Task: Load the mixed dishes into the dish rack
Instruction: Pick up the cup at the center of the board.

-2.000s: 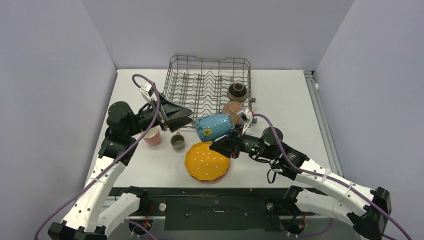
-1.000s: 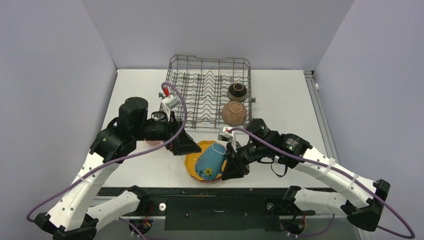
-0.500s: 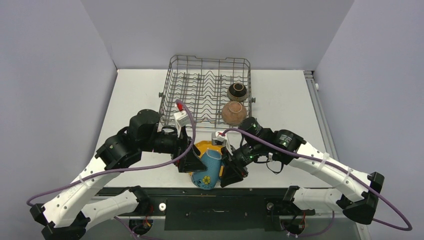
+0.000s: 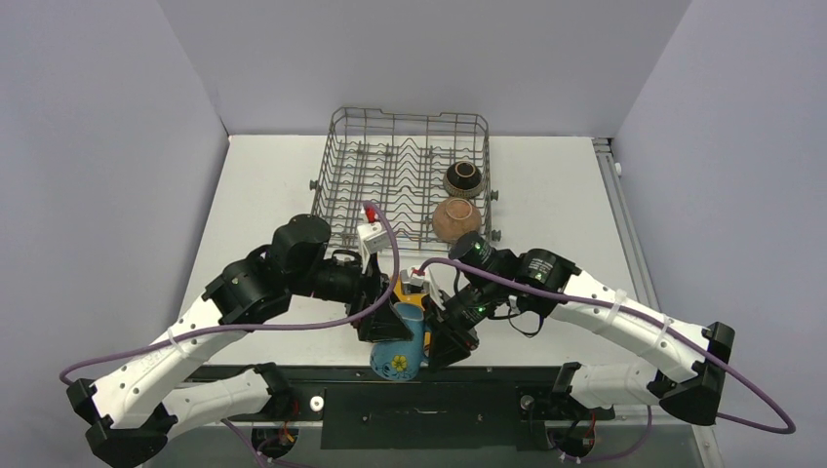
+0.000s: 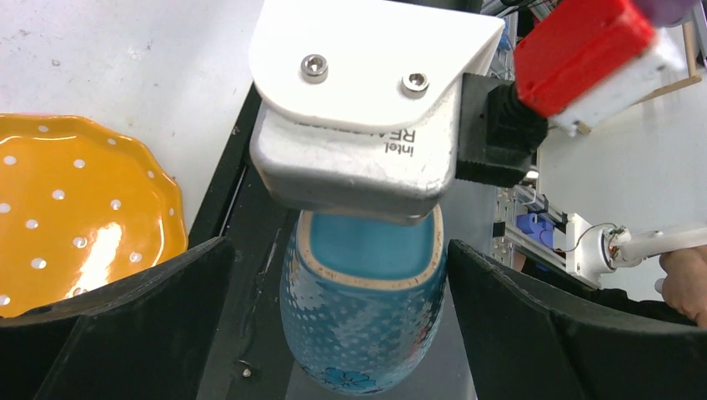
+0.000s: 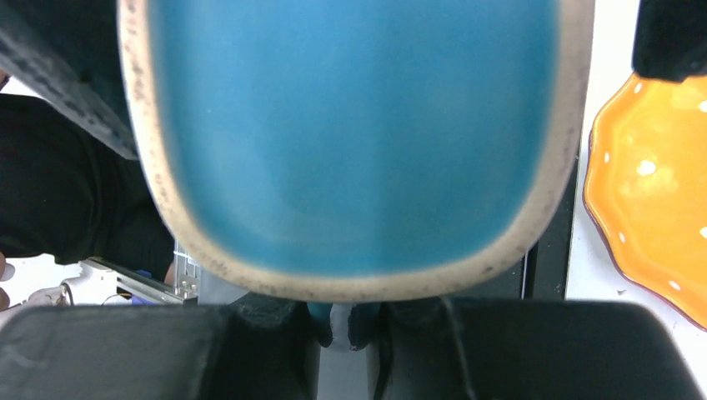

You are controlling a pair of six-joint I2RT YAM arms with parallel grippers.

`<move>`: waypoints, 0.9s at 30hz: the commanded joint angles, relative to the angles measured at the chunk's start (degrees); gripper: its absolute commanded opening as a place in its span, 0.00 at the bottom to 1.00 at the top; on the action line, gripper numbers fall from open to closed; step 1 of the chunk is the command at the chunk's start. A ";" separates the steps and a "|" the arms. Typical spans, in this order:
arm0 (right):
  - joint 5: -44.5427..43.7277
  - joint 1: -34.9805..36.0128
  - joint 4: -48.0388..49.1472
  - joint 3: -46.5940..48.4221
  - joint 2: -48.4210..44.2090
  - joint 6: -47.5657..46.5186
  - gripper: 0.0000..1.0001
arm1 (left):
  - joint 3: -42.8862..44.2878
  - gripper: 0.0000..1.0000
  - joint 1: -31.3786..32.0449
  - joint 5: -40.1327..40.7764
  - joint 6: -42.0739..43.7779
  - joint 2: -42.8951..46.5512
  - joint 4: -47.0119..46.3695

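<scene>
The blue flowered mug point(image 4: 396, 353) hangs tilted over the table's near edge, its mouth facing my right wrist camera point(image 6: 358, 142). My right gripper point(image 4: 441, 343) point(image 6: 350, 323) is shut on the mug's handle. My left gripper point(image 4: 382, 326) point(image 5: 358, 333) is open, and its fingers point(image 5: 108, 325) stand wide on either side of the mug's body point(image 5: 363, 308) without touching it. The scalloped orange-yellow plate point(image 5: 75, 217) point(image 6: 650, 200) lies on the table just behind the mug. The dish rack point(image 4: 410, 115) stands at the back, holding a dark brown bowl point(image 4: 462, 178) and a terracotta bowl point(image 4: 455, 220).
Both arms meet well above the front middle of the table point(image 4: 263, 195). The black frame rail point(image 4: 429, 419) runs along the near edge under the mug. Grey walls close in the left, back and right sides.
The right arm has carried the mug from above the plate toward the near edge and lower. The left arm followed, and its open fingers now straddle the mug.
</scene>
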State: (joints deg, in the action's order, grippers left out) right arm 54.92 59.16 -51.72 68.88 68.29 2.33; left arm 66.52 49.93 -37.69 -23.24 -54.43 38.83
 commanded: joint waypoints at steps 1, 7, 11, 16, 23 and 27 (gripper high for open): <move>2.75 0.68 1.40 4.40 0.21 -4.38 0.00 | 0.66 0.96 0.89 -1.07 2.68 -0.43 -0.07; 1.88 1.08 1.23 4.51 0.15 -4.86 0.00 | -0.37 0.97 1.68 -3.76 2.68 -0.55 0.17; 1.28 1.14 0.94 4.47 -0.14 -5.05 0.00 | -0.71 0.98 1.76 -4.65 2.82 0.11 0.80; 0.63 1.13 1.74 3.75 -0.96 -4.43 0.00 | -1.68 0.98 1.80 -6.27 1.89 0.42 0.14; -0.59 1.20 3.49 2.92 -1.68 -2.97 0.00 | -2.84 0.98 3.01 -6.96 0.54 -0.18 -2.22; -0.75 1.22 3.33 2.84 -1.79 -3.02 0.00 | -2.72 1.00 3.33 -6.58 0.52 -0.34 -2.45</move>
State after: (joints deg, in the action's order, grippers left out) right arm 52.93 60.05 -53.15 70.04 69.04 -0.40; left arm 63.29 52.82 -43.16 -22.48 -54.89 39.62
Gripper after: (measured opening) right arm 0.149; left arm 0.991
